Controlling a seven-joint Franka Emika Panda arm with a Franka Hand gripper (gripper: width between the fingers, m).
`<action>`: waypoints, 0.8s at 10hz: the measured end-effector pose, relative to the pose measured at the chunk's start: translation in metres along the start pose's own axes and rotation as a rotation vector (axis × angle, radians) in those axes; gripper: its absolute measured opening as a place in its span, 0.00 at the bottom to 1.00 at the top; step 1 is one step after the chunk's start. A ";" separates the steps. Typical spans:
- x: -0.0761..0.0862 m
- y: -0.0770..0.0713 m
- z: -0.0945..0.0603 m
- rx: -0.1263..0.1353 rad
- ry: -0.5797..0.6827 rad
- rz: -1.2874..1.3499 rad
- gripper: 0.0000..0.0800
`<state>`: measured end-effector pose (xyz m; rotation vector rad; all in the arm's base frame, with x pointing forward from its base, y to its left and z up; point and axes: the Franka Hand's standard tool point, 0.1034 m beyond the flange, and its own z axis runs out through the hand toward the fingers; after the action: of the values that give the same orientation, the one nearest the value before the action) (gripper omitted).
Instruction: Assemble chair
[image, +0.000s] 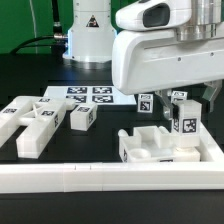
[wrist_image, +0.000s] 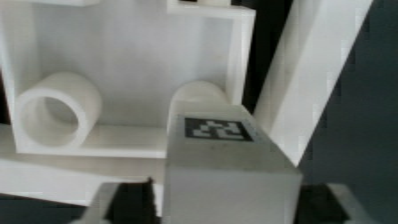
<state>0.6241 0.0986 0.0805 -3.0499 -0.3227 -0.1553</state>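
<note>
White plastic bar (wrist_image: 224, 150), tagged, stands clamped between the gripper's (image: 190, 102) jaws at the right of the exterior view, in a corner of the tray-like seat (image: 140, 152). It looks like the fitting step. Next I'd expect a release, then a lift away from the seat.

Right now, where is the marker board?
In the exterior view the marker board lies at back centre, behind the loose chair pieces, toward that view's left of the arm.

White chair pieces (image: 35, 135) lie loose (one bar (wrist_image: 222, 170) upright).
</note>
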 end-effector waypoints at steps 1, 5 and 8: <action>0.000 0.000 0.000 0.001 0.000 0.013 0.36; -0.001 0.003 0.000 0.028 -0.001 0.307 0.36; -0.001 -0.003 0.001 0.032 -0.011 0.608 0.36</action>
<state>0.6223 0.1014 0.0795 -2.9534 0.5909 -0.0917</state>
